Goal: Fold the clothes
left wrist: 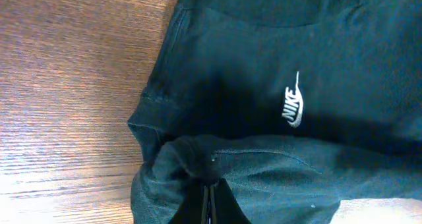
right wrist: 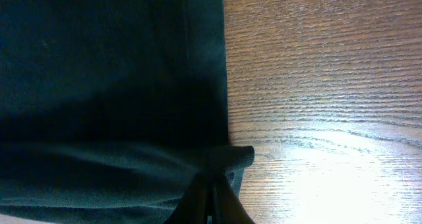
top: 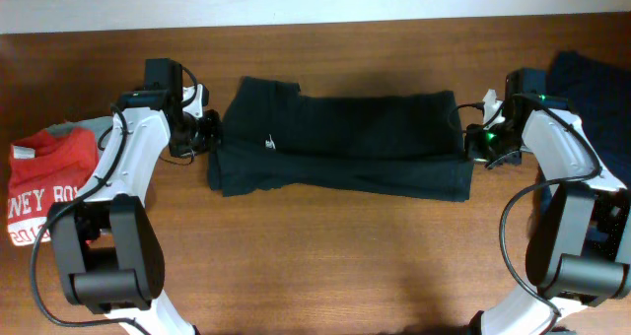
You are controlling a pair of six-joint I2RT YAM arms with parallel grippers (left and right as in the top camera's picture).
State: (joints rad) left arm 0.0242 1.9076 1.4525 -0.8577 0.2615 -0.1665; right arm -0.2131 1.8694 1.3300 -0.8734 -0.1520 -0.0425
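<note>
The left gripper (left wrist: 210, 188) and right gripper (right wrist: 212, 188) each pinch one end of the black Nike T-shirt (top: 345, 143) (folded lengthwise).

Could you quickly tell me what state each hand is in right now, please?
Left hand: closed, pinching an edge of the black T-shirt.
Right hand: closed, pinching the opposite edge of it.

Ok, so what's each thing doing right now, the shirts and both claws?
Black Nike T-shirt: folded into a long band, partly on the table, near edge held up, logo up.
Left claw: pinched shut on the T-shirt's bunched edge.
Right claw: pinched shut on its opposite corner.
Red lettered garment: crumpled beside the left arm.
Dark navy garment: lying by the right arm.
</note>
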